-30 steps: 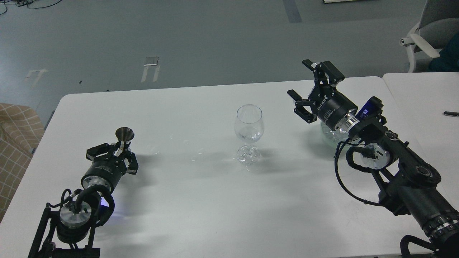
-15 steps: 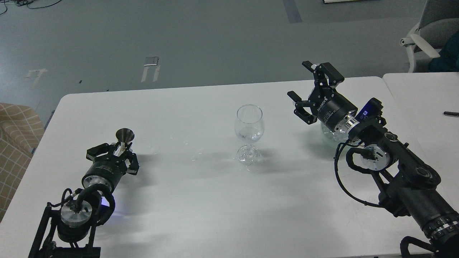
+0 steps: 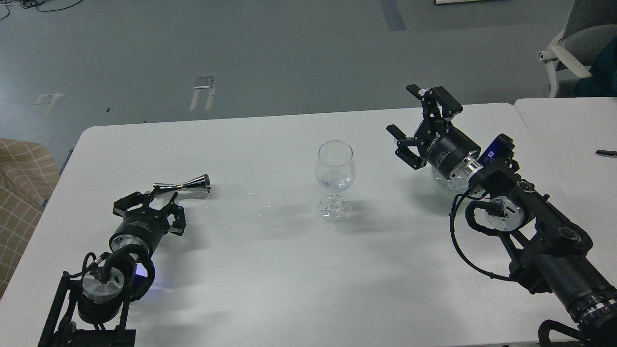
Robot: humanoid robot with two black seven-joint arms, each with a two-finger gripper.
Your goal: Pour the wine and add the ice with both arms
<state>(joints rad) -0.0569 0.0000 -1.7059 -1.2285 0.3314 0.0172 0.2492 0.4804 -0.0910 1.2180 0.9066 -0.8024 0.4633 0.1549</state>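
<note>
While the left gripper [image 3: 155,199] stands near the worktop's left edge, a polished steel double-cone jigger [image 3: 183,184] is seen lying tipped over at its fingertips, long axis parallel to the front edge, wide mouth pointing right; whether it is gripped cannot be told. The clear stemmed wine glass [image 3: 335,168], holding a little colourless wine [image 3: 334,181], stands upright mid-table. The right gripper [image 3: 418,126], jaws spread and empty, hovers above the partly hidden glass bowl [image 3: 442,183].

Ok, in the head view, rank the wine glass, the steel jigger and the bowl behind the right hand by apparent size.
1. Wine glass
2. Steel jigger, lying on its side

Bowl: mostly hidden behind the right hand, so it cannot be ranked.
</note>
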